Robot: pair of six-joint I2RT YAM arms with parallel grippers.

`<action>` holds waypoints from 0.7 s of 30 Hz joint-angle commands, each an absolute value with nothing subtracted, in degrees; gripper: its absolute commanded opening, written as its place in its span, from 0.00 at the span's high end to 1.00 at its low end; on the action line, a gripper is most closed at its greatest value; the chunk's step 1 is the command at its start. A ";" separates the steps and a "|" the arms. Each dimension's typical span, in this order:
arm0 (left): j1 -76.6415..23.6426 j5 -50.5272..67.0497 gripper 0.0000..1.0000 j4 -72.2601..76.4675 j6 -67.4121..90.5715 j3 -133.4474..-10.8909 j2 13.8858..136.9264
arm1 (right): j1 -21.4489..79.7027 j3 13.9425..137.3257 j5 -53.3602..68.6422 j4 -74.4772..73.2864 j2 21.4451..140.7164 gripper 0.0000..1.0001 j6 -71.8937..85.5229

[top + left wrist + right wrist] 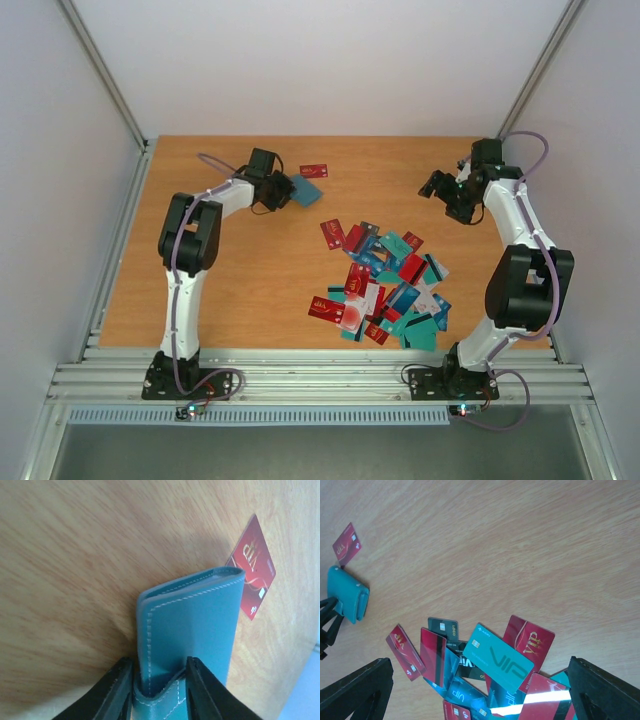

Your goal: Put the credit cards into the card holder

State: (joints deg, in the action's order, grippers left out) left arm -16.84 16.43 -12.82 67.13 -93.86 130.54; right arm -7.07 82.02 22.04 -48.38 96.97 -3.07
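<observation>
The teal card holder (pixel 192 630) lies folded on the wooden table at the back left, and my left gripper (pixel 159 680) is shut on its near edge, which buckles between the black fingers (pixel 117 690). From above, the left gripper (pixel 283 188) meets the card holder (pixel 305 191) from the left. One red credit card (pixel 314 170) lies just beyond the holder. A heap of red, teal and dark credit cards (pixel 385 285) covers the middle right. My right gripper (pixel 437 187) hovers open at the back right, beyond the heap's far edge, and a teal VIP card (pixel 497 657) shows in its wrist view.
The table (pixel 230 280) is walled by white panels, with metal rails along its left side and near edge. Both arm bases stand at the near edge. The right wrist view also catches the card holder (pixel 347 595) and the lone red card (pixel 346 543) at far left.
</observation>
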 commanded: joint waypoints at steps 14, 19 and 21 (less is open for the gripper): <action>-17.54 16.29 1.00 -16.24 54.24 -91.26 121.64 | -5.26 81.70 24.08 -50.76 91.51 0.06 -5.39; -17.51 19.73 1.00 -15.30 49.65 -85.87 112.55 | -2.26 81.55 29.39 -50.19 89.41 0.06 -5.75; -17.52 22.11 1.00 -14.73 47.87 -82.69 108.92 | -0.42 81.20 34.32 -49.29 88.95 0.06 -6.20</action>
